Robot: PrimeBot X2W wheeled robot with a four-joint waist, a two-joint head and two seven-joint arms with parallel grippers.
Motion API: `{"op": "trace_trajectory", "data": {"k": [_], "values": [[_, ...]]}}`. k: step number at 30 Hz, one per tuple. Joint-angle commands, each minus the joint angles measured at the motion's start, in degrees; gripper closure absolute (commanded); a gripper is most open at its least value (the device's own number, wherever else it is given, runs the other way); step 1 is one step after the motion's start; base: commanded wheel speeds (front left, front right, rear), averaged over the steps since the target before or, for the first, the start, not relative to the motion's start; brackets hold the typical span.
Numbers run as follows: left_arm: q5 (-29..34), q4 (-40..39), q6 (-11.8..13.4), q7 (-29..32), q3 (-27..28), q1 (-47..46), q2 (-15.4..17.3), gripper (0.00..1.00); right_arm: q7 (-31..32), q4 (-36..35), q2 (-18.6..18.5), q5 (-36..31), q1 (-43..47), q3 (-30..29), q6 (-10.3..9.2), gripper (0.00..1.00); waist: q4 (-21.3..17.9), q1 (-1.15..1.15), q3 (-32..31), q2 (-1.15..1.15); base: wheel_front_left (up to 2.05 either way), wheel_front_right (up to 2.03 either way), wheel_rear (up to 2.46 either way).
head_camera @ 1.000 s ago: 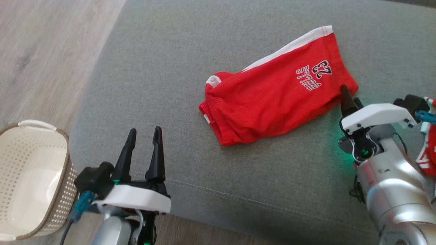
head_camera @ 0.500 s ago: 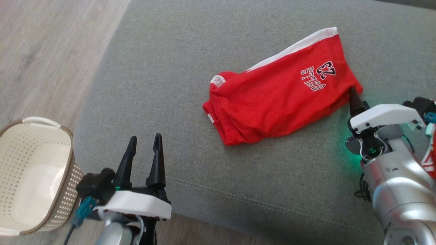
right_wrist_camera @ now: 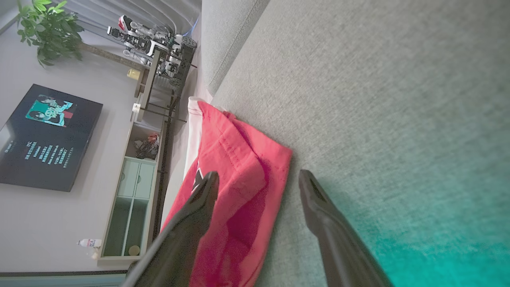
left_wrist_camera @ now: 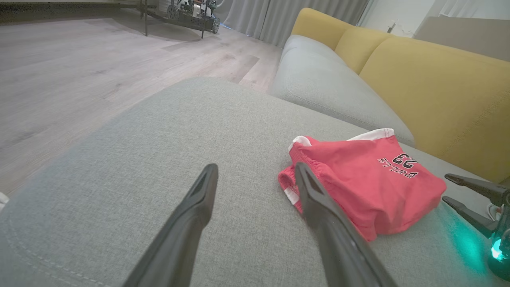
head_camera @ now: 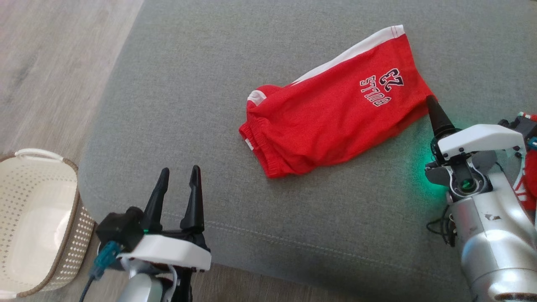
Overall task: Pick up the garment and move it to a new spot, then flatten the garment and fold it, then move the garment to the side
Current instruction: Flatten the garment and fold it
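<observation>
Left gripper: nearest to us, the left gripper (head_camera: 179, 170) hovers over the front edge of the grey fabric sofa seat (head_camera: 201, 84). Its two long dark fingers are spread wide and hold nothing, and it is well apart from the cloth.
Basket: a white perforated plastic basket (head_camera: 40, 152) with a brown rim stands on the floor to our left, beside the seat.
Right gripper: the right gripper (head_camera: 432, 105) is turned on its side just at the garment's right corner. Its fingers are parted and nothing is pinched. In its wrist view one finger shows against red cloth and the other against bare cushion.
Garment: the garment (head_camera: 331, 117), bright red mesh sportswear with a white side stripe and black-and-white lettering, lies folded over mid-seat. Its gathered elastic end is nearer us and its lettered end is farther off.
Handling: we judge it light, soft and limp. It should sag and drape once lifted, and it is not fragile.
Hold: we would pinch the layered right corner, or the thicker elastic band. Catching every layer should keep the fold from opening.
</observation>
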Motion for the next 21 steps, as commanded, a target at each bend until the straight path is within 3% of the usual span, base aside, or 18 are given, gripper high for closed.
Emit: {"op": "trace_trajectory", "data": {"k": [1, 21], "values": [[0.44, -1.58, -0.27, -0.35, 1.86, -2.19, 0.63, 0.0, 0.55, -0.79, 1.18, 0.69, 1.4, 1.73, -0.01, 0.0, -0.22, 0.0, 0.25, 0.0, 0.0, 0.0, 0.0], [0.53, -1.44, -0.25, -0.35, 0.19, -2.63, 0.63, 0.0, 5.96, 3.16, 1.19, 4.37, -1.38, 4.36, -0.01, 0.0, 3.0, 0.0, 1.61, 0.0, 0.0, 0.0, 0.0]]}}
